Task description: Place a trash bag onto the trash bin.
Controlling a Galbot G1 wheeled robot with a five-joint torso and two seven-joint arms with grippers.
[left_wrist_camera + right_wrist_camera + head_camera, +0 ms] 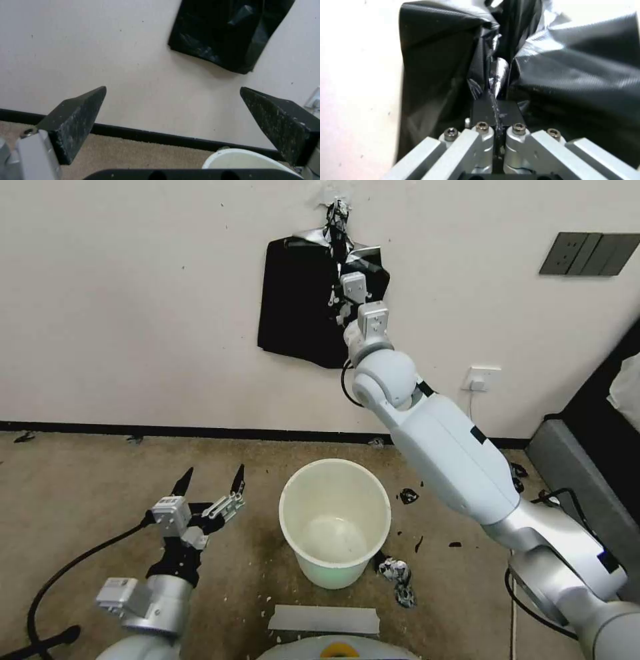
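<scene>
The trash bin (331, 572), a cream-white bucket, stands open on the brown floor in front of me; its rim (240, 160) also shows in the left wrist view. A flat black bag pack (293, 307) hangs on the wall above it. My right gripper (339, 259) is raised to the pack's torn top. There the right gripper (496, 102) is shut on a thin, glossy, crinkled fold of the trash bag (499, 72). My left gripper (212, 477) hovers low to the left of the bin and is open, with nothing between its fingers (76, 120).
Black plastic scraps (399, 575) lie on the floor to the right of the bin. A grey tape patch (325, 619) is just in front of it. A wall socket (481, 378) and a dark cabinet (587, 467) are at the right.
</scene>
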